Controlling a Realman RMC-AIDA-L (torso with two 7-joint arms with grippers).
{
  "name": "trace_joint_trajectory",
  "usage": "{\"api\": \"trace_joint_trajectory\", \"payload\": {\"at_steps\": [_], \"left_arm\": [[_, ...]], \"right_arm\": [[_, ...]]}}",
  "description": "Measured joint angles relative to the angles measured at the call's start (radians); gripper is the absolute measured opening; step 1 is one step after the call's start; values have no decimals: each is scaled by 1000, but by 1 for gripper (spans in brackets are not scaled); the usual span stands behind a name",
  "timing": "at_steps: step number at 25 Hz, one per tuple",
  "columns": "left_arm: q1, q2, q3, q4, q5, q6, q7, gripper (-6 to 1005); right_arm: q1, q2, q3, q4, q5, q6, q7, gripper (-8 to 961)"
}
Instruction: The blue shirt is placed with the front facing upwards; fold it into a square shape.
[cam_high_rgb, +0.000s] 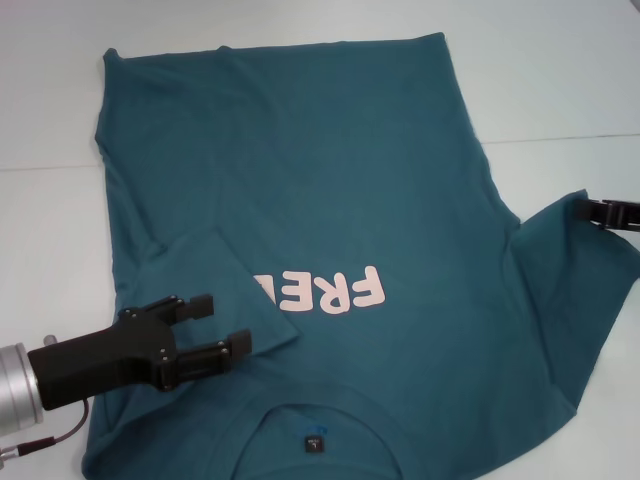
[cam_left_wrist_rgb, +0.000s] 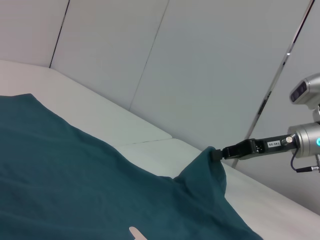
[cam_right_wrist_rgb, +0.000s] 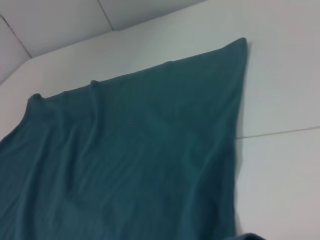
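The blue shirt (cam_high_rgb: 330, 180) lies spread on the white table, its collar and black neck tag (cam_high_rgb: 315, 441) nearest me. Its left sleeve (cam_high_rgb: 225, 275) is folded in over the body and covers part of the pink lettering (cam_high_rgb: 335, 290). My left gripper (cam_high_rgb: 222, 323) hovers open just over that folded sleeve, with nothing between its fingers. At the right edge my right gripper (cam_high_rgb: 590, 208) is shut on the hem of the other sleeve (cam_high_rgb: 570, 260). The left wrist view shows this right gripper (cam_left_wrist_rgb: 217, 154) pinching the cloth, raised into a peak. The right wrist view shows much of the shirt's body and its far hem (cam_right_wrist_rgb: 150, 145).
The white table (cam_high_rgb: 560, 80) has a thin seam (cam_high_rgb: 570, 138) running across it behind the shirt. Bare tabletop lies left, right and beyond the shirt. A pale wall (cam_left_wrist_rgb: 200, 60) stands past the table's far side.
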Motion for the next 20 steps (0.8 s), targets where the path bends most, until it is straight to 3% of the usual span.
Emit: {"api": "trace_joint_trajectory", "payload": {"at_steps": [11, 20], "left_arm": [[-1, 0, 2, 0, 0, -6, 0, 887], [-3, 0, 3, 0, 0, -5, 0, 887]], "right_arm": [[9, 0, -1, -1, 0, -10, -2, 10], [4, -14, 7, -2, 6, -156, 18, 10]]}}
